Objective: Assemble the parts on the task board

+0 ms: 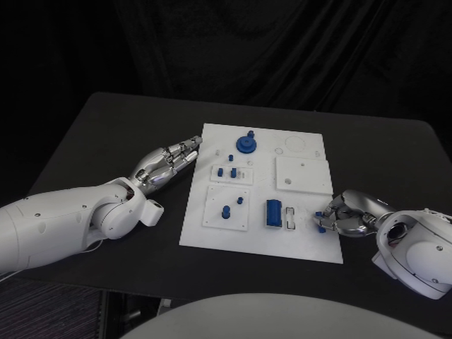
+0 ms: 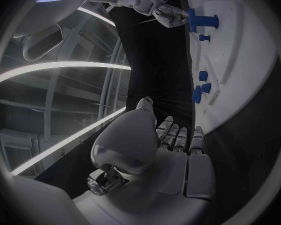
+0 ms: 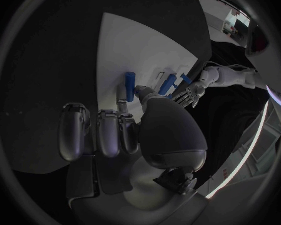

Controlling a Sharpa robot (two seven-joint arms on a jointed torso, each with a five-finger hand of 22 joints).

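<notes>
Your right hand [image 1: 348, 214] pinches a small blue peg [image 1: 317, 226] at the white board's [image 1: 297, 247] edge, ready for seating, while your left hand [image 1: 168, 162] rests empty, fingers straight.

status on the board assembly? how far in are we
Partly done, it seems. A round blue part and several small blue pegs already stand on the task board. In hand: the right hand sits at the board's right edge, fingers at a small blue part; whether it grips it is unclear. The left hand rests by the board's left edge, holding nothing. The white square plate carries two blue parts.
</notes>
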